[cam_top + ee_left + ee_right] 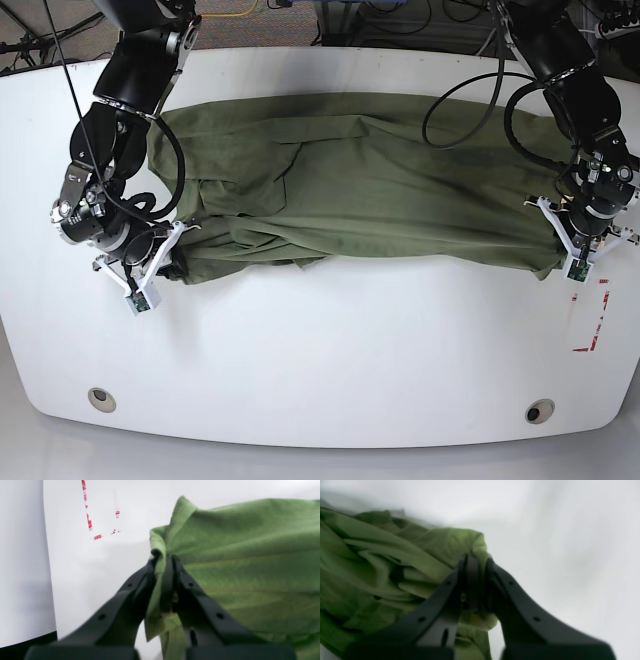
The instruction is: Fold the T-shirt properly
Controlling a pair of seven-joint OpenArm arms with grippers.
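Note:
The olive-green T-shirt point(370, 190) lies stretched sideways across the white table point(330, 350), rumpled along its near edge. My left gripper point(163, 557) is shut on a bunched edge of the T-shirt point(250, 555); in the base view this left gripper point(562, 250) is at the cloth's right end. My right gripper point(476, 558) is shut on a gathered fold of the T-shirt point(382, 562); seen from the base, the right gripper point(168, 262) holds the cloth's left near corner.
Red tape marks point(592, 318) sit on the table near its right edge, also seen as red tape marks point(90, 522) in the left wrist view. Two round holes point(100, 398) lie near the front edge. Cables point(470, 100) loop over the shirt's far right.

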